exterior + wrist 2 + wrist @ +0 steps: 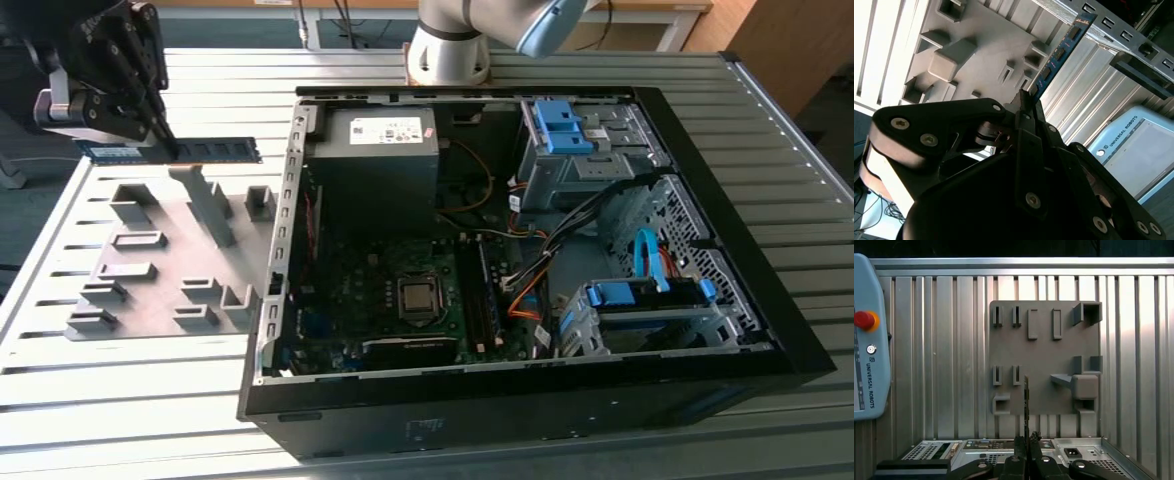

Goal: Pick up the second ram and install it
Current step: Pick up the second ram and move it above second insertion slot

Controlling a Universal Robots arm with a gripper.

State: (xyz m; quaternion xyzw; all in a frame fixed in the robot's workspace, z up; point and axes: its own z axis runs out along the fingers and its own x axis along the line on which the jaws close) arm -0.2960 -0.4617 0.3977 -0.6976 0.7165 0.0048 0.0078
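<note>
My gripper [167, 150] was clamped on the second ram [220, 150], holding it level in the air over the far edge of the grey holder plate [160, 275], apparently touching none of its blocks

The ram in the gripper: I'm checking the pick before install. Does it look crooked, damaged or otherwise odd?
Nothing stands out. The second ram is clamped in the gripper, level and clear of the grey holder plate in the exterior view, straight and edge-on in the first wrist view. No damage shows.
</note>
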